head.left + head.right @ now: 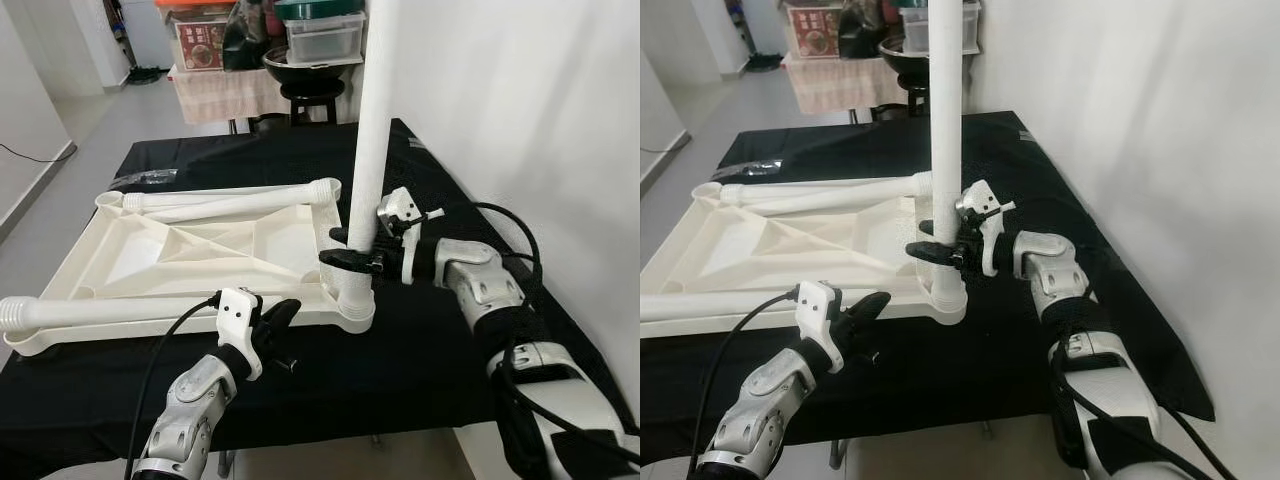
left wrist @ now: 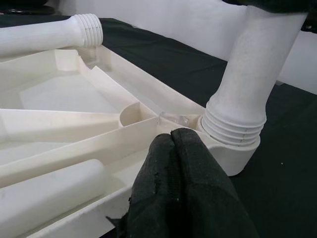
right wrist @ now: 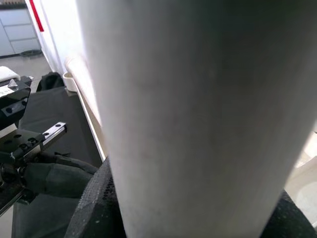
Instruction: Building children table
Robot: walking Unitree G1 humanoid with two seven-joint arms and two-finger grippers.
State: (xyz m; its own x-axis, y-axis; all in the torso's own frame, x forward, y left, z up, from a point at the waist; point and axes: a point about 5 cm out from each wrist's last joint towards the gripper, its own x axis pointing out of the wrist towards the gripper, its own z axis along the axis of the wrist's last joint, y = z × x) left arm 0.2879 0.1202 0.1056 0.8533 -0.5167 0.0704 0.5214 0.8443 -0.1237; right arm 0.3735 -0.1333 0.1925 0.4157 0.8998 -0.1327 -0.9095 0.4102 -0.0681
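Upright, the table leg (image 1: 370, 130) stands in the tabletop's corner socket (image 1: 352, 308).

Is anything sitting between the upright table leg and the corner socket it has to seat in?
Nothing visible. The upright leg, held by the right gripper, already stands in the corner socket of the upturned tabletop, threads showing at the rim. The left gripper hovers near the tabletop's edge beside it.

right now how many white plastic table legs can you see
4. One white plastic table leg stands upright in the tabletop's near right corner socket, gripped by the right gripper. Two lie along the far edge, one along the near edge.
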